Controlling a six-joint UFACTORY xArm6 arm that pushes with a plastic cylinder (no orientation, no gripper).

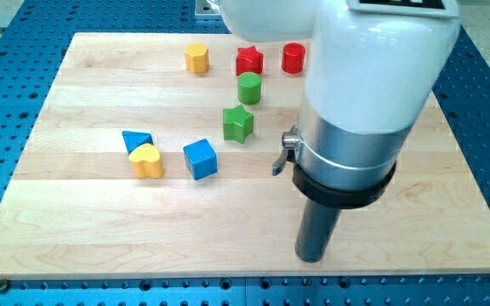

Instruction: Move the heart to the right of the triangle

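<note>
The yellow heart [147, 160] lies at the view's left middle, touching the lower right side of the blue triangle [136, 140]. My tip [311, 257] rests on the board near the view's bottom, right of centre, far to the right of both blocks and apart from every block. The arm's white and silver body rises above it and hides part of the board's right side.
A blue cube [200, 159] sits just right of the heart. A green star [238, 124] and green cylinder [248, 87] stand in the middle. A yellow hexagon block [196, 58], red star [249, 60] and red cylinder [293, 58] line the wooden board's [75, 229] top.
</note>
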